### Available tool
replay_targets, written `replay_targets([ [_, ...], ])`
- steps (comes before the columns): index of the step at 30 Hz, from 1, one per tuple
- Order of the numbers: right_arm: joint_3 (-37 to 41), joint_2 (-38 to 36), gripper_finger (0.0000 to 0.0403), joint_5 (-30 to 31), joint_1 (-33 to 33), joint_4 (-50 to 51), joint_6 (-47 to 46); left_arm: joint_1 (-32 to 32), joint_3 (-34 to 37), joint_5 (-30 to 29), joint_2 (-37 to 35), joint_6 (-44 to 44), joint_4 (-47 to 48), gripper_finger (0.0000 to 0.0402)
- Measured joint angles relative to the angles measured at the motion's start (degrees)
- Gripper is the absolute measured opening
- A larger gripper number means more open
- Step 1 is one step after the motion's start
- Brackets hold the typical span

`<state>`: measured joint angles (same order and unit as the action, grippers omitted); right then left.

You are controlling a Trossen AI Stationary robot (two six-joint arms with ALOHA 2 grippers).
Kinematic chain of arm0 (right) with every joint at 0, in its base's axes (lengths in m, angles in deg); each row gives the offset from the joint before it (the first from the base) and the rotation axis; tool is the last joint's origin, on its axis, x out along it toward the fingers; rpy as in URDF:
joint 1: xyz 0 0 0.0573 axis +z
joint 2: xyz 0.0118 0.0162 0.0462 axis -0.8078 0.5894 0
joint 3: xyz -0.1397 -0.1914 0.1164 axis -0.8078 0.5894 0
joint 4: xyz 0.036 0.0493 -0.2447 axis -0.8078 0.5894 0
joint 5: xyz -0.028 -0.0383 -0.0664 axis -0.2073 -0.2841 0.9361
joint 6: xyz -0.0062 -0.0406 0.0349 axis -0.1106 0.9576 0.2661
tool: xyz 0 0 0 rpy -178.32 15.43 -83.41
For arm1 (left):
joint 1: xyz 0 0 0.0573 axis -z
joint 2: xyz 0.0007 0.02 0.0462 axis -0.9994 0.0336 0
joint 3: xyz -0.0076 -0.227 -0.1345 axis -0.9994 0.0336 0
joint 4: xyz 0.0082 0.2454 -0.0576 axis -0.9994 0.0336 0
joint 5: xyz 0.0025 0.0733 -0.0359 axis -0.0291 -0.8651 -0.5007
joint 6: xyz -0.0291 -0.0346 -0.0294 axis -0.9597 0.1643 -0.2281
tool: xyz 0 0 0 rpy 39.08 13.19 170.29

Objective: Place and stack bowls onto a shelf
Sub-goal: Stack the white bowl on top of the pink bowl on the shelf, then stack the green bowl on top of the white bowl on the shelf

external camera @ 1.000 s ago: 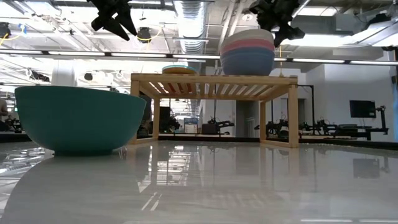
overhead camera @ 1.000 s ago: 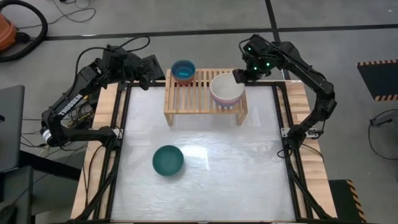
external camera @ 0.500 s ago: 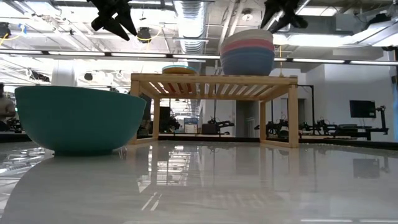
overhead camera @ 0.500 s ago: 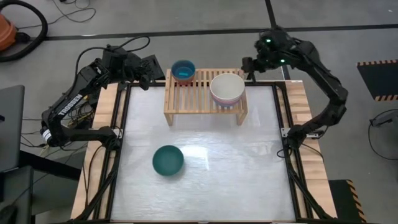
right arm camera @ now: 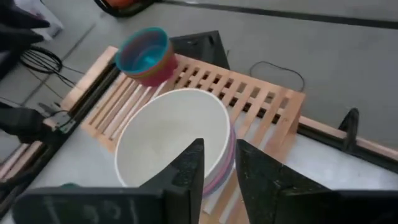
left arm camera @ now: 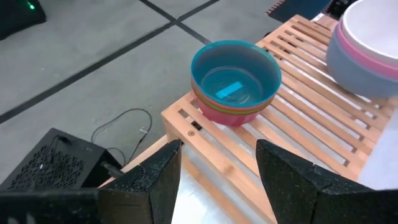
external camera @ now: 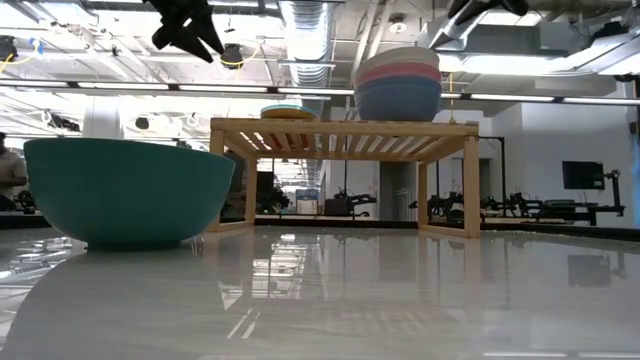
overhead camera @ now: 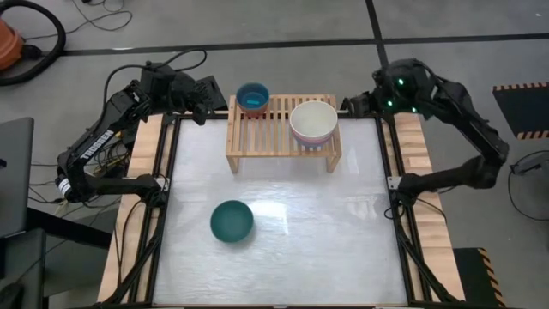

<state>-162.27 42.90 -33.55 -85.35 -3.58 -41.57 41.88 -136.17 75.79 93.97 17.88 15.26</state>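
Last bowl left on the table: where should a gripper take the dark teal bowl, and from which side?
Probably by the rim, from straight above. The dark teal bowl sits upright and open-side up on the table, alone, so one finger can go inside the thin wall and one outside. Its curved sides give a sideways grip little to hold. Both the left gripper and right gripper are back beside the shelf.

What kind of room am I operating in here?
Probably a robotics lab or workshop: exposed ceiling ducts, a wall monitor at the back, and loose cables on the grey floor beside the table.
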Motion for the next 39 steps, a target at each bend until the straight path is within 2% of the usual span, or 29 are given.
replay_targets([
  [5,11.5,-6.9,0.0108,0.3,2.2,-11.0,-3.7,0.0,0.0,0.1,0.0,-0.5,-1.2,0.0192],
  [10,25.4,-12.6,0.0108,0.3,5.5,-28.9,-6.6,0.0,0.0,0.1,0.0,-0.6,-2.2,0.0192],
  [14,35.7,-13.6,0.0108,1.1,8.7,-42.8,-7.0,0.0,0.0,0.1,0.0,-0.6,-2.8,0.0192],
  [18,42.6,-13.7,0.0107,5.3,11.9,-52.0,-6.7,0.0,0.0,-0.3,0.0,-0.6,-2.8,0.0192],
  [24,47.9,-13.5,0.0107,10.7,13.8,-54.8,-8.5,0.0,0.0,-0.3,0.0,-1.6,-2.7,0.0192],
  [29,48.7,-13.6,0.0107,10.8,13.7,-57.4,-8.1,0.0,0.0,-0.4,0.0,-2.2,-2.7,0.0192],
  [34,48.7,-15.5,0.0107,10.8,13.7,-64.6,-6.6,0.0,0.0,0.2,0.0,-2.2,-2.7,0.0192],
  [36,48.7,-16.9,0.0107,10.7,14.1,-67.3,-4.1,0.0,0.0,2.2,0.0,-2.0,-2.7,0.0192],
  [39,48.7,-18.7,0.0107,8.5,15.8,-71.9,0.1,0.0,0.0,8.6,0.0,0.0,-2.6,0.0192],
])
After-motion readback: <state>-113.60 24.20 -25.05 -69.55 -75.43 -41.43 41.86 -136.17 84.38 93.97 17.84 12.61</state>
